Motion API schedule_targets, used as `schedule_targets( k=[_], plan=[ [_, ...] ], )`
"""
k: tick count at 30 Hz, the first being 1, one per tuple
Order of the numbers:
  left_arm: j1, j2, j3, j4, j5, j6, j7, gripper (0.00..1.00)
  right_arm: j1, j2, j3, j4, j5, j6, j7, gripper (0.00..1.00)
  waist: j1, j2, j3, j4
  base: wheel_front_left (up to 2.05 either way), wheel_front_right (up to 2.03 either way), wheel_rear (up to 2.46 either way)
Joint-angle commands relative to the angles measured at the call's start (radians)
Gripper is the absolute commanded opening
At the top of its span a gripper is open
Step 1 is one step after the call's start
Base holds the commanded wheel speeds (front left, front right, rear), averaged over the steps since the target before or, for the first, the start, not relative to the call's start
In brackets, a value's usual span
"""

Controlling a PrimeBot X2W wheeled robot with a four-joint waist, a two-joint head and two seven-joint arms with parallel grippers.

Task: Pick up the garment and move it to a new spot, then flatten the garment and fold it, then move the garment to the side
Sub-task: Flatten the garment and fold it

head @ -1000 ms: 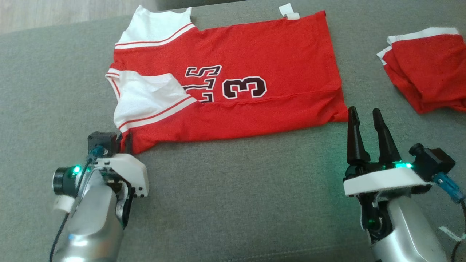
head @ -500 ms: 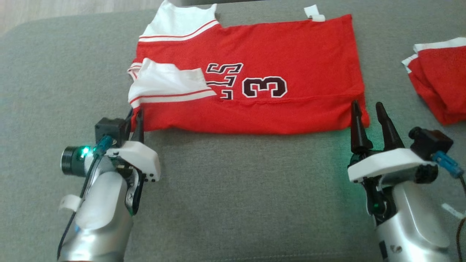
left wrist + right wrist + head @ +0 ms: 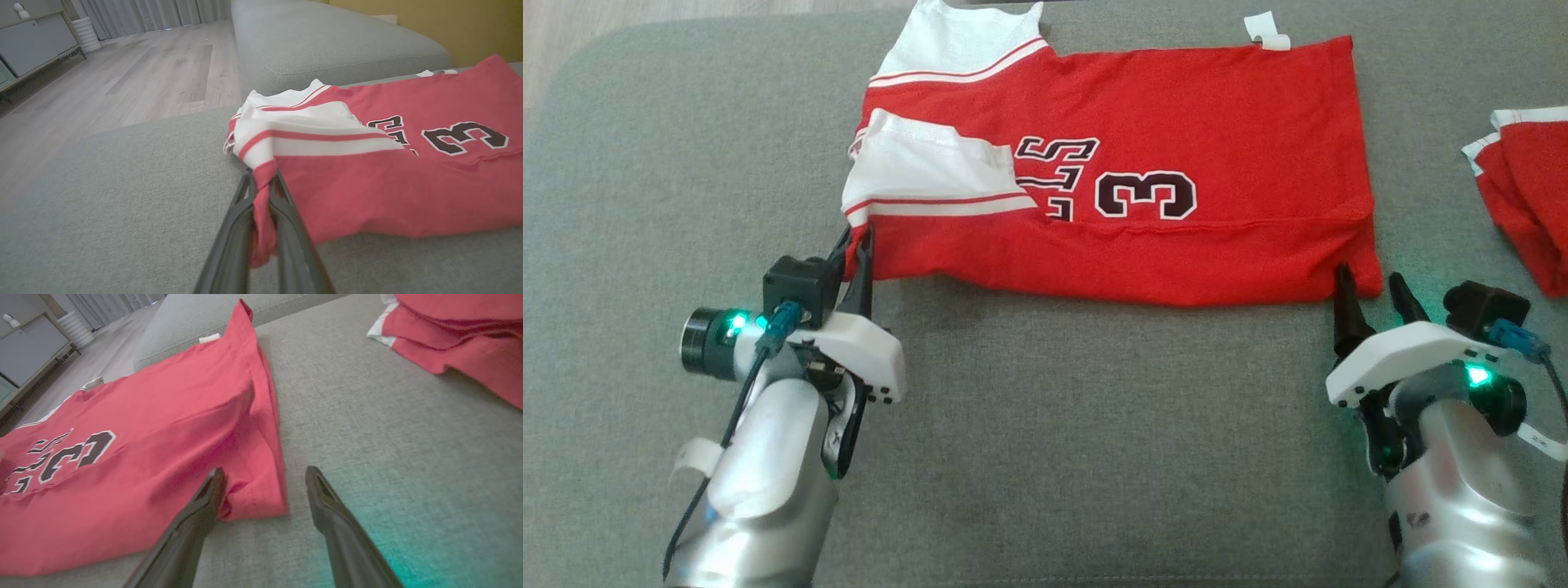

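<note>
1. A red and white basketball jersey, the garment [image 3: 1160, 114], lies spread on a grey sofa cushion [image 3: 1054, 457]. Its long axis runs left to right, and the near long edge is already folded over towards the number 3
2. The left gripper [image 3: 856, 249] is closed on the garment's near left corner. The left wrist view shows red cloth bunched and pinched between its two dark fingers
3. The right gripper [image 3: 1369, 276] is open and holds nothing. The near right corner lies just far and left of it. One finger touches or overlaps the corner's edge, and the other is over bare cushion to the right
4. Judgement: the next move depends on the right gripper easing slightly left and forward, so the corner sits between its fingers before they close, giving a matching hold on both near corners
5. A second red garment [image 3: 1531, 204], loosely folded, lies well apart at the far right
</note>
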Motion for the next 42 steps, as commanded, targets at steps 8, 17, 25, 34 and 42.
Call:
schedule_targets(
  k=[8,17,25,34,42],
  plan=[
    [-0.009,0.02,0.018,-0.056,-0.002,0.006,-0.013,0.0,-0.115,-0.001,0.012,0.143,-0.015,0.007,-0.06,1.0,0.0,0.0,0.001,-0.001,0.0,0.0,0.0],
    [0.005,0.034,0.018,-0.039,-0.012,0.014,-0.013,0.0,-0.172,-0.001,0.094,0.265,0.039,0.007,-0.098,0.0,0.0,0.0,-0.016,-0.015,0.0,0.0,0.0],
    [0.044,0.051,0.021,-0.029,-0.027,0.017,-0.013,0.0,-0.175,-0.001,0.073,0.311,0.009,0.007,-0.158,0.0,0.0,0.0,-0.072,-0.032,0.0,0.0,0.0],
    [0.139,0.06,0.014,-0.055,-0.045,0.024,-0.013,0.0,-0.093,-0.001,0.096,0.282,0.055,0.007,-0.176,0.0,0.0,0.0,-0.168,-0.04,0.0,0.0,0.0],
    [0.272,0.077,-0.003,-0.13,-0.062,0.025,0.015,0.0,0.052,-0.001,0.086,0.212,0.064,0.007,-0.128,0.0,0.0,0.0,-0.251,-0.036,0.0,0.0,0.0]
  ],
)
